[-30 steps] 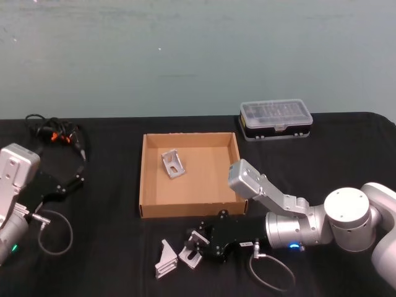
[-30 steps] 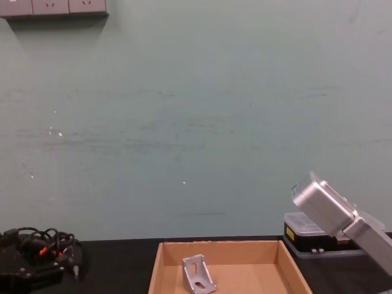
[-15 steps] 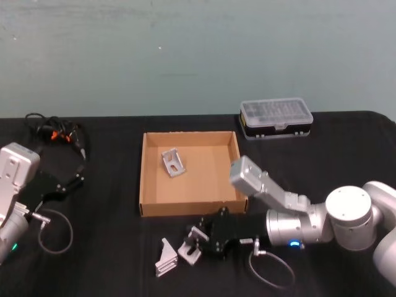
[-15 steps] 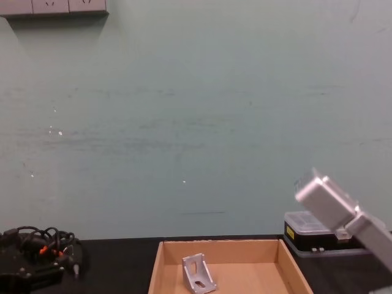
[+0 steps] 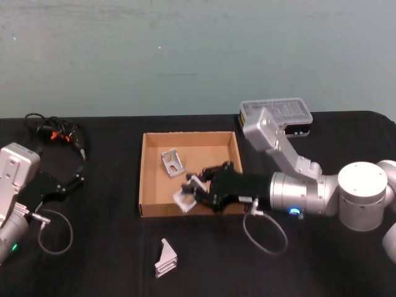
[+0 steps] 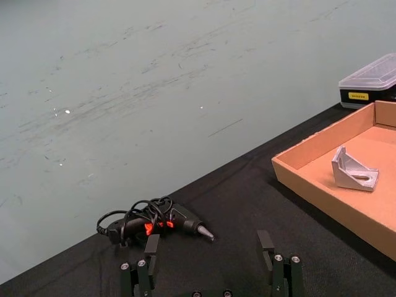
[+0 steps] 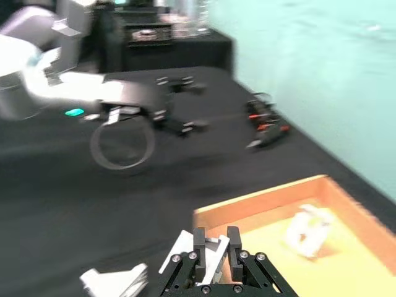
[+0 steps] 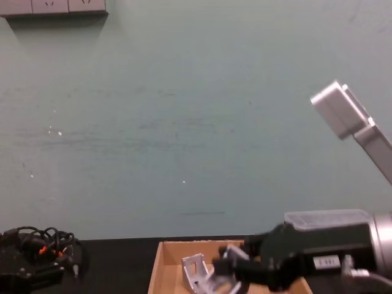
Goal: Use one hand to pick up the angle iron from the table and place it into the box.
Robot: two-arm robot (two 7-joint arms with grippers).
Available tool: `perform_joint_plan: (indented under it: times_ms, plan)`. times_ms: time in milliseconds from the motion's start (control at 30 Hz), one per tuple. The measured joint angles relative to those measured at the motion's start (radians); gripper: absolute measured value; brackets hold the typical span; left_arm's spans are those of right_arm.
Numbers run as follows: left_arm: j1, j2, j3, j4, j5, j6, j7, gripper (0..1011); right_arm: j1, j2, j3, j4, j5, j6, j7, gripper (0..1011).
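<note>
My right gripper (image 5: pixel 195 192) is shut on a silver angle iron (image 5: pixel 184 199) and holds it in the air over the front wall of the tan cardboard box (image 5: pixel 148 179). In the right wrist view the fingers (image 7: pixel 198 240) clamp the same angle iron (image 7: pixel 207 253) just short of the box rim (image 7: pixel 260 195). A second angle iron (image 5: pixel 172 163) stands inside the box near its back left. A third angle iron (image 5: pixel 166 258) lies on the black table (image 5: pixel 105 247) in front of the box. My left gripper (image 6: pixel 209 260) rests parked and open at the table's left.
A black organiser case with a clear lid (image 5: pixel 276 116) stands behind the box at the right. A black glue gun with coiled cable (image 5: pixel 54 133) lies at the back left. A loose cable loop (image 5: pixel 265 232) hangs from my right wrist.
My right gripper has lifted one angle iron off the table and carried it up and back, from in front of the box to over its front wall. The left arm has not moved.
</note>
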Motion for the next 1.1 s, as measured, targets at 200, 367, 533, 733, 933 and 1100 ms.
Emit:
perform_joint_plan:
  times_ms: [200,367,533,733,933,1100]
  plan:
    - [0.000,0.000,0.000,0.000,0.000,0.000,0.000,1000,0.035,-0.047,0.030,0.039,-0.037,0.066,-0.136,208]
    - [0.000,0.000,0.000,0.000,0.000,0.000,0.000,1000,0.092,-0.102,0.040,0.134,-0.082,0.114,-0.208,208]
    - [0.000,0.000,0.000,0.000,0.000,0.000,0.000,1000,0.163,-0.164,0.042,0.270,-0.121,0.135,-0.244,208]
    - [0.000,0.000,0.000,0.000,0.000,0.000,0.000,1000,0.204,-0.213,0.040,0.373,-0.148,0.138,-0.257,208]
    - [0.000,0.000,0.000,0.000,0.000,0.000,0.000,1000,0.226,-0.254,0.040,0.453,-0.166,0.143,-0.258,209]
    - [0.000,0.000,0.000,0.000,0.000,0.000,0.000,1000,0.247,-0.287,0.042,0.516,-0.182,0.138,-0.258,209]
